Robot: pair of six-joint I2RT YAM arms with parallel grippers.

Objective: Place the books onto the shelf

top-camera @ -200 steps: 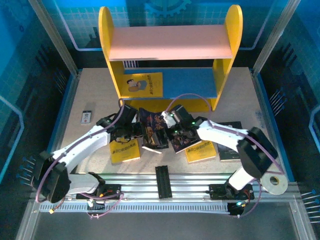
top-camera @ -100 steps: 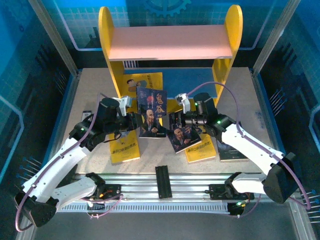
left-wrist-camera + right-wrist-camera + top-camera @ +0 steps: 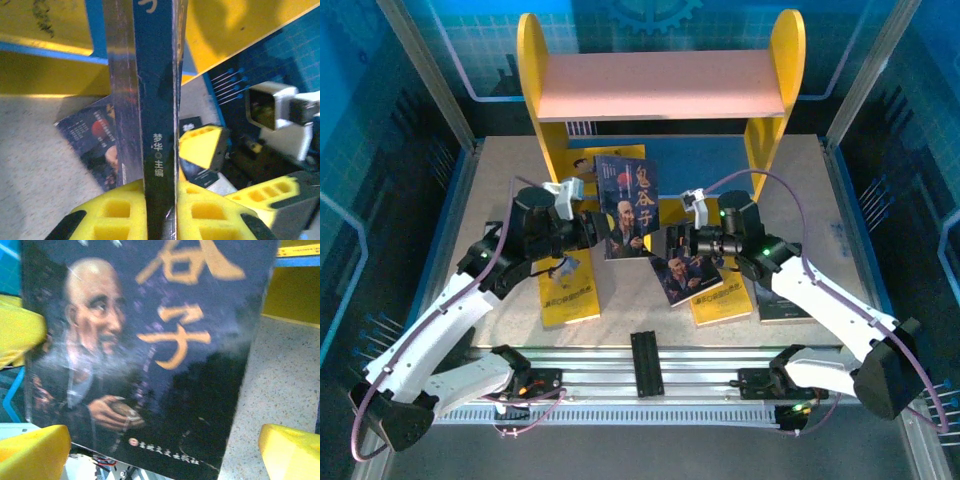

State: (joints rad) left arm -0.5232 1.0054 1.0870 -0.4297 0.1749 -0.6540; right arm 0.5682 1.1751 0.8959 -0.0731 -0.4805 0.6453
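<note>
- Top view: fixed, high behind the 2 arm bases, facing down and forward across the table (image 3: 800, 180) to the shelf (image 3: 660, 85); distant.
- Left wrist view: very close, looking along its yellow fingers (image 3: 120, 217) at the spine of the dark book (image 3: 157, 125).
- Right wrist view: close, facing the dark book's front cover.
- Shared by all 3 views: the dark book.

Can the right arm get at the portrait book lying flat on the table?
Probably yes. The right pincer is open and empty, close by the flat portrait book, with nothing lying on it; the upright navy book in the left pincer stands farther back.
</note>
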